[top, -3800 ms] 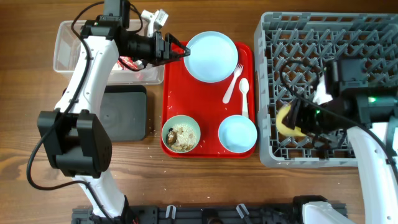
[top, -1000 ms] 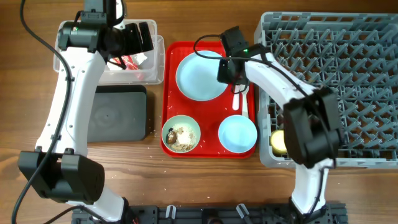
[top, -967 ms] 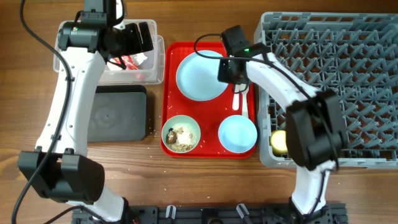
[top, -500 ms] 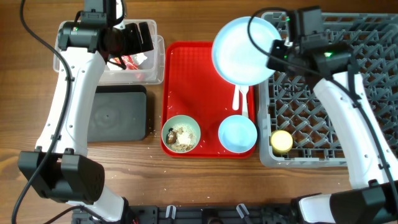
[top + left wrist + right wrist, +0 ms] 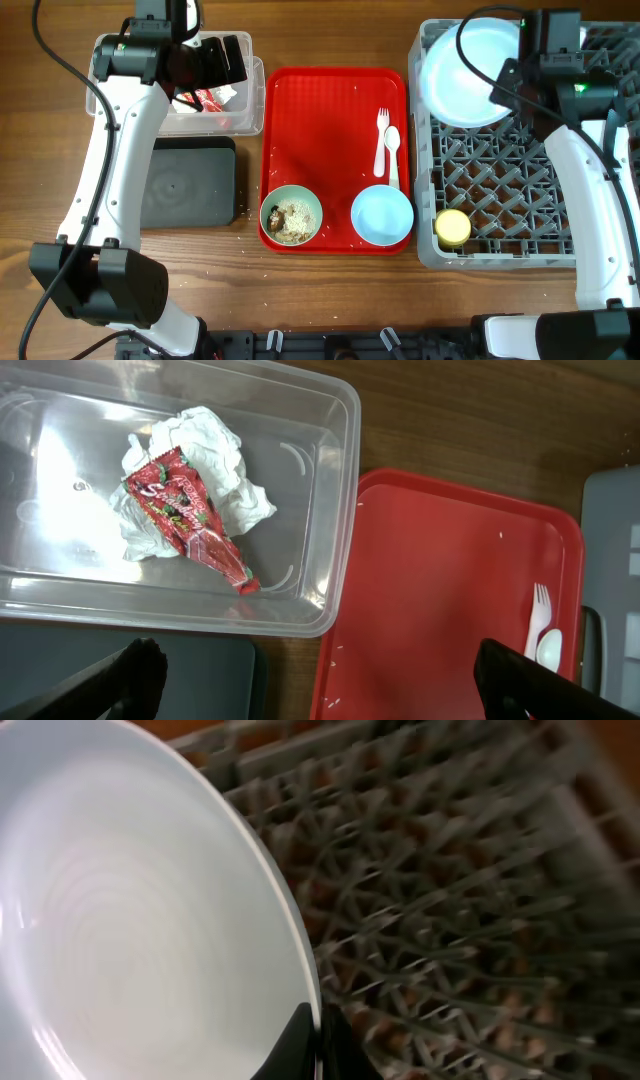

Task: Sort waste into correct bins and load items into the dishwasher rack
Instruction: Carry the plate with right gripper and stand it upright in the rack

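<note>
Hanging over the far-left corner of the rack (image 5: 520, 200), the plate (image 5: 468, 72) is pinched at its rim by the right fingers (image 5: 506, 78) in the overhead view, while the cup (image 5: 452, 227) stands in the rack's near-left corner. On the red tray (image 5: 330, 110) lie the fork (image 5: 380, 140) and spoon (image 5: 392, 150) side by side, with the green bowl (image 5: 292, 215) holding scraps (image 5: 295, 212) and the blue bowl (image 5: 382, 215) along the near edge. The left fingers (image 5: 238, 52) hover above the tub (image 5: 110, 80), and the black tray (image 5: 187, 182) sits on the tabletop (image 5: 330, 290) just in front of it. From the left wrist, the left fingers (image 5: 125, 680) are spread wide and hold nothing; the napkin (image 5: 225, 455) and wrapper (image 5: 185, 515) lie together inside the tub (image 5: 330, 420), beside the red tray (image 5: 450, 590). From the right wrist, the right fingers (image 5: 305, 1035) are clenched on the plate's (image 5: 140, 920) edge, the blurred rack (image 5: 450, 900) beyond.
</note>
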